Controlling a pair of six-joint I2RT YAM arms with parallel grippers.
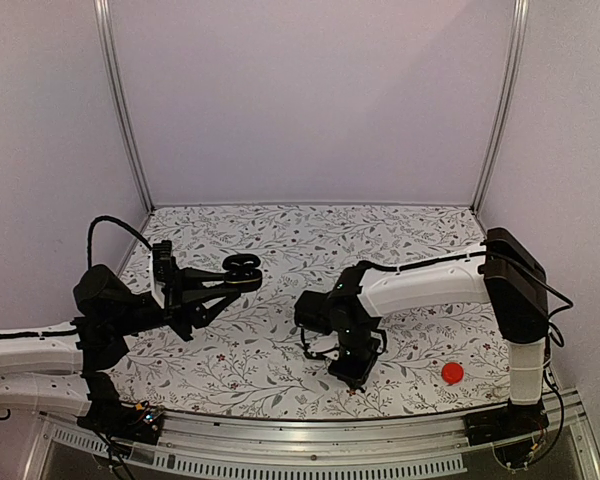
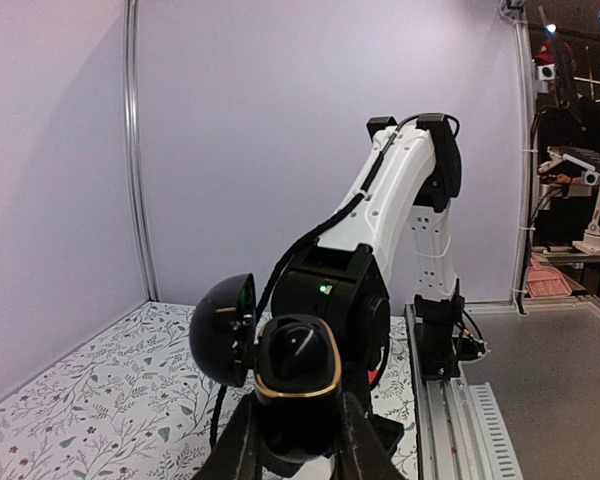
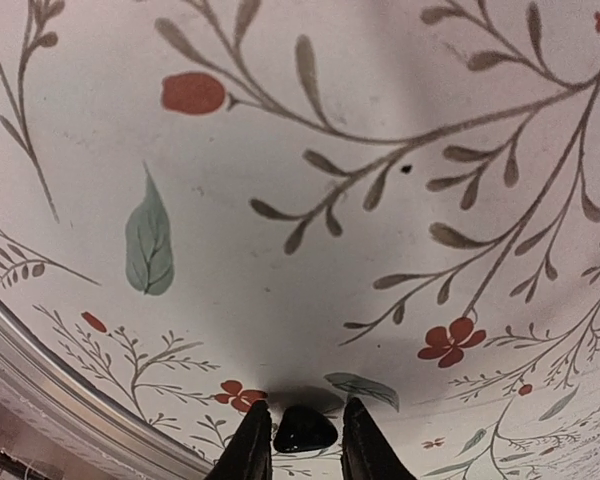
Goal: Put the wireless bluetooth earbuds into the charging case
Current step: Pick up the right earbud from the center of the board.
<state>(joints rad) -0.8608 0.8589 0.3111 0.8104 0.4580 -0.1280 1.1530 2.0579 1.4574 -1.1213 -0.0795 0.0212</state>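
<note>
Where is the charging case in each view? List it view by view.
Top external: charging case left of centre, at the left gripper tip.
Left wrist: bottom centre, open, between the fingers.
Right wrist: not in it.
Shared landmark: floral table cover.

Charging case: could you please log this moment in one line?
left tool: holds open glossy black clamshell charging case | right tool: straddles small black earbud

One charging case point(image 2: 298, 362), one earbud point(image 3: 305, 430), one red disc point(image 1: 452, 373), two end effectors point(image 2: 298, 425) point(image 3: 305, 412)
</note>
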